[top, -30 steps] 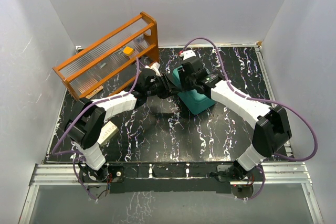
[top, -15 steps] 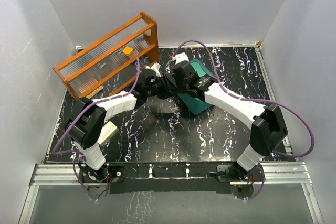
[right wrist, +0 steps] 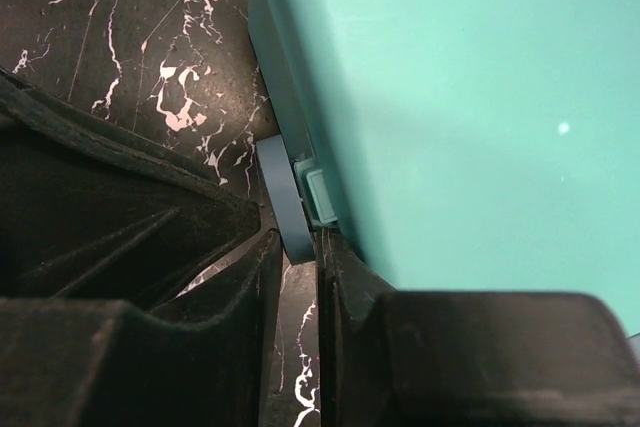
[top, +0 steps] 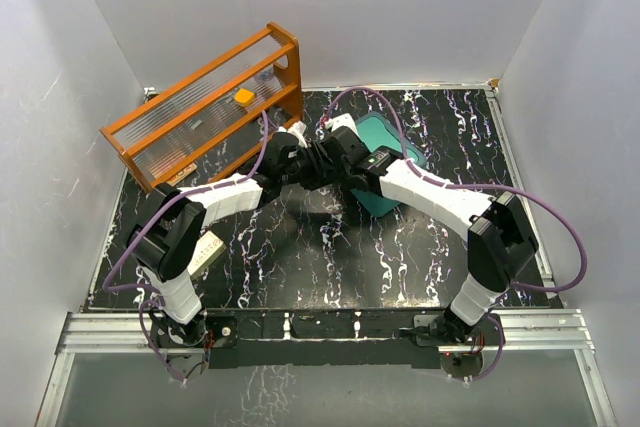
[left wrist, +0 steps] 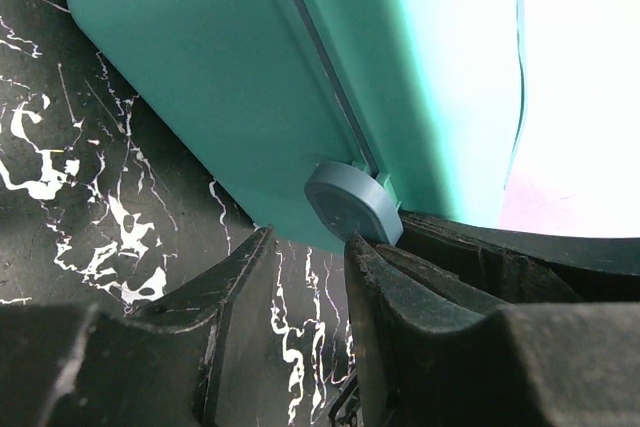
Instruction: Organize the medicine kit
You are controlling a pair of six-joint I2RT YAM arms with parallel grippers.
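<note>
Close in, the left claw (left wrist: 307,239) stands slightly parted and empty, its tips just short of the round grey plastic latch knob (left wrist: 352,205). The right claw (right wrist: 298,239) is nearly closed with that knob's edge at its tips; whether it pinches it I cannot tell. Beyond both, the teal-green rounded plastic medicine kit (left wrist: 230,77) lies on the black marbled worktop (left wrist: 60,207), stretching away to the far right, so both claws meet its latch side, the right one nearer.

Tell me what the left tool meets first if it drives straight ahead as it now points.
Most likely the grey latch on the medicine kit, which sits just ahead of the left tool. Whether they touch is unclear from the wrist view.
</note>
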